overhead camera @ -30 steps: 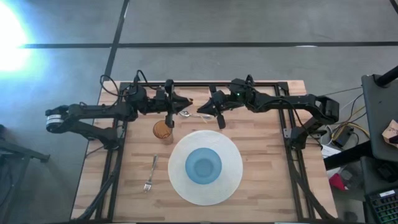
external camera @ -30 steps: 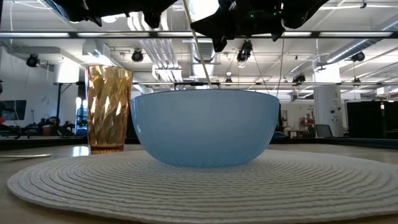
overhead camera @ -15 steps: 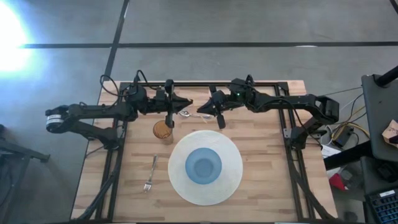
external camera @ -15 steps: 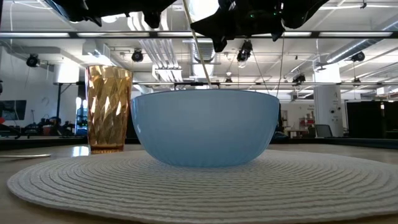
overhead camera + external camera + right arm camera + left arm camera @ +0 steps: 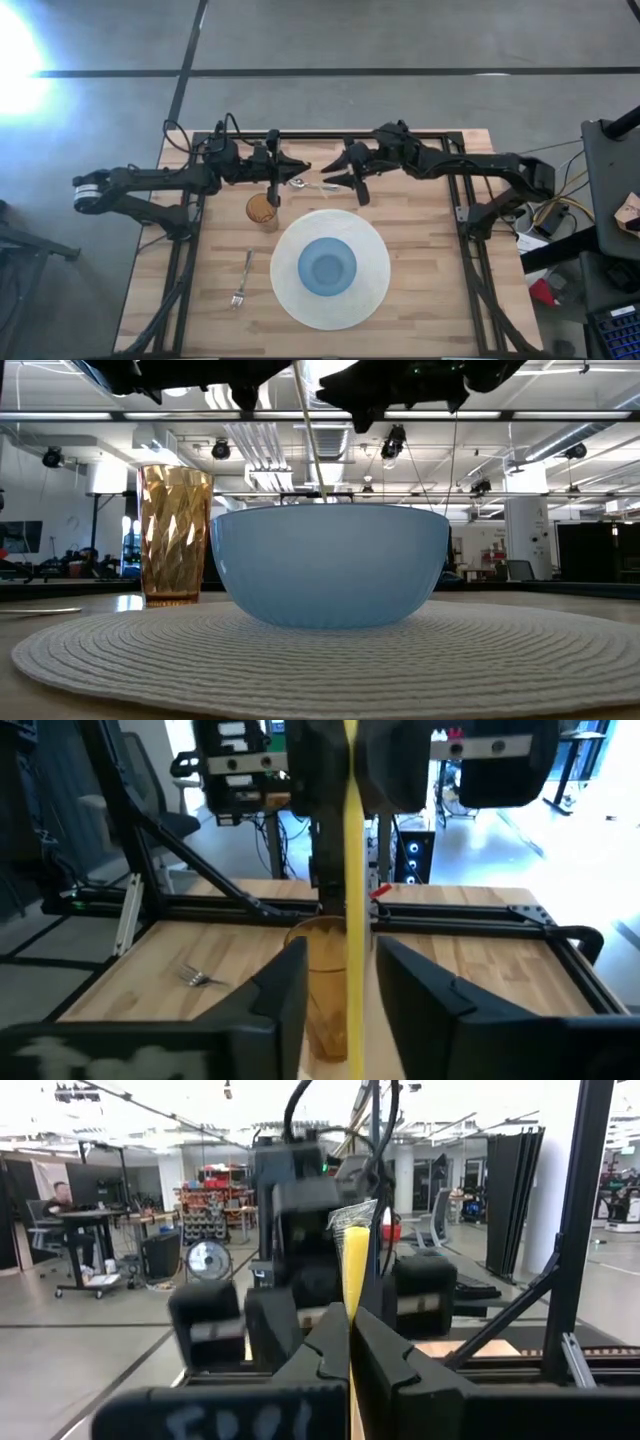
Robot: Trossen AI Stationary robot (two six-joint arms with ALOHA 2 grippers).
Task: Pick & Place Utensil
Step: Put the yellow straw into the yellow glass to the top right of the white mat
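A thin pale yellow stick hangs in the air over the table's far middle, between my two grippers. In the low view it (image 5: 311, 440) slants down behind the blue bowl (image 5: 330, 565). My left gripper (image 5: 300, 168) is shut on it from the left. My right gripper (image 5: 342, 180) faces it from the right and is open. Its fingers (image 5: 285, 985) stand on either side of the yellow stick (image 5: 352, 870) without touching it. My left gripper pinches the yellow stick (image 5: 354, 1280) between its two fingertips. The fingers come in roughly level from the table's left side. The stick is lifted clear of the table and hangs tilted, its lower end hidden behind the bowl's rim in the low view.
An amber glass (image 5: 263, 210) stands just near of my left gripper. The blue bowl (image 5: 327, 267) sits on a round white placemat (image 5: 375, 290) at the table's near middle. A fork (image 5: 242, 280) lies on the wood to the left of the mat.
My right gripper has opened off the yellow stick and drawn back a little toward the table's right edge. The stick stays with my left gripper, and its lower end has swung slightly to the left, so it hangs steeper.
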